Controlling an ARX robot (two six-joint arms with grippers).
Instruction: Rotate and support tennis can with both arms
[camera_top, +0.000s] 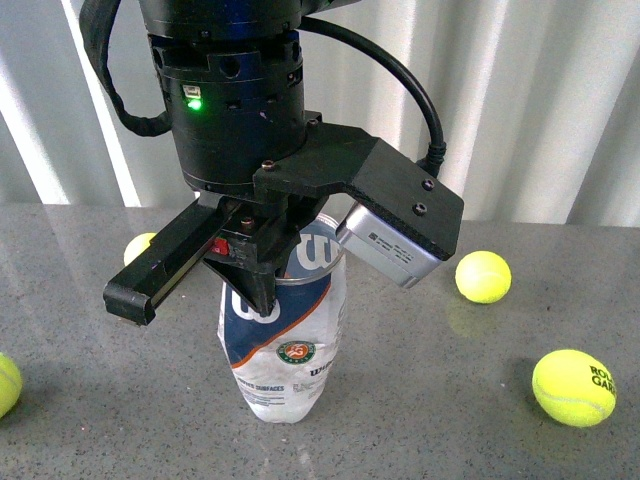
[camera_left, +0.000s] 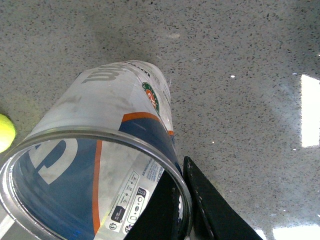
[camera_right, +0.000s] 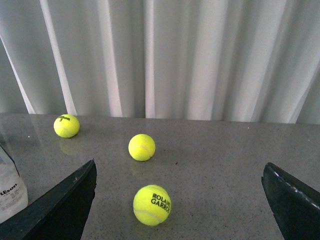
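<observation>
Grey speckled stone tabletop (camera_top: 480, 400), pale pleated curtain (camera_top: 520, 100) behind. Four yellow tennis balls are scattered loose in the front view: one far left at the frame edge (camera_top: 6, 384), one behind the arm (camera_top: 138, 247), two to the right (camera_top: 483, 276) (camera_top: 573, 387). All sit well apart from the work.

The tennis can (camera_top: 285, 350) stands upright near the table's middle, closed base on the stone, open silver rim up. Its clear wall is crumpled and dented low down, so it likely stands poorly unaided.

The left gripper (camera_top: 262, 285) comes straight down from above. The left wrist view shows one finger (camera_left: 160, 215) inside the mouth and the other outside against the rim; the jaws are closed to a narrow pinch on the can's wall just under the rim. Gripping at the top leaves the body free for a second hold, and probably serves as the pivot for turning.

The right gripper (camera_right: 177, 200) is spread wide, holding nothing. It hangs low over the table, facing the balls and curtain. The can's label edge just shows at one side of its view, near one finger but apart from it.

Judgement: the can is steadied, with support from the right arm not yet given.
</observation>
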